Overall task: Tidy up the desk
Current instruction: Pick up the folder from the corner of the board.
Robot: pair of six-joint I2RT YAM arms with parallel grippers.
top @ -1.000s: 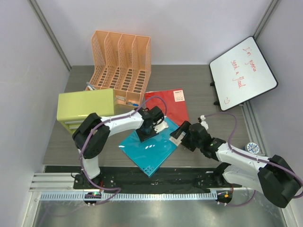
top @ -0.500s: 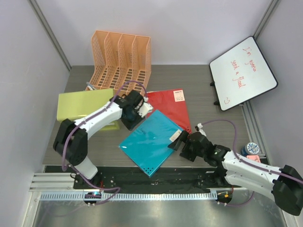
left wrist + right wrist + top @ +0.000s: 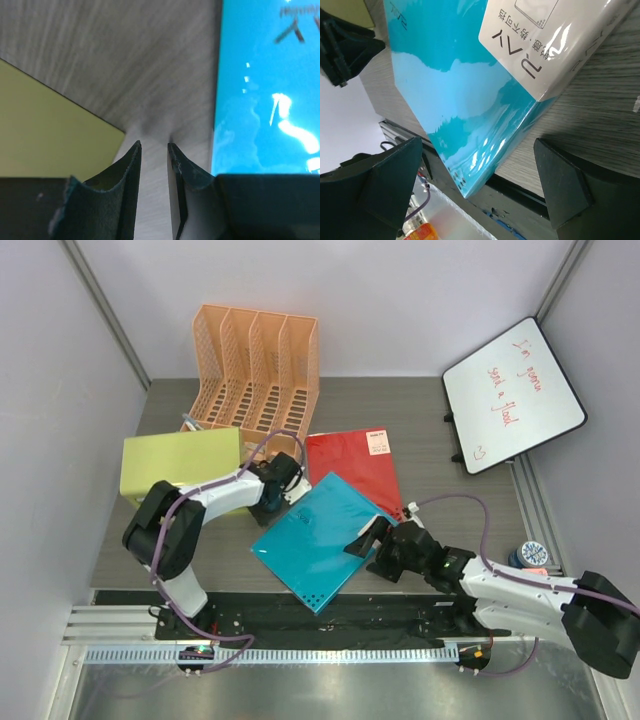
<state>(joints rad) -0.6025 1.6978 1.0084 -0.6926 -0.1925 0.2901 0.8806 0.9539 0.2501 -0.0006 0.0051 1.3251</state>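
The desk (image 3: 440, 420) is dark grey wood-grain. A teal folder (image 3: 315, 540) lies on it near the front edge, partly over a red folder (image 3: 355, 465). My left gripper (image 3: 272, 500) is low over bare desk between the lime-green cabinet (image 3: 175, 465) and the teal folder's left edge. In the left wrist view the left gripper (image 3: 154, 146) stands narrowly open with nothing between the fingers. My right gripper (image 3: 365, 548) is wide open at the teal folder's right edge. In the right wrist view the right gripper (image 3: 477, 150) frames the folder's corner (image 3: 450, 75) without touching it.
An orange mesh file rack (image 3: 255, 370) stands at the back left. A whiteboard (image 3: 512, 395) leans at the back right. A small blue-and-white round item (image 3: 530, 552) sits at the right edge. Pens (image 3: 262, 451) lie behind the cabinet. A black strip (image 3: 330, 615) runs along the front.
My left gripper left the teal folder's top and moved left, now low beside the cabinet. My right gripper moved toward the front along the folder's right edge.
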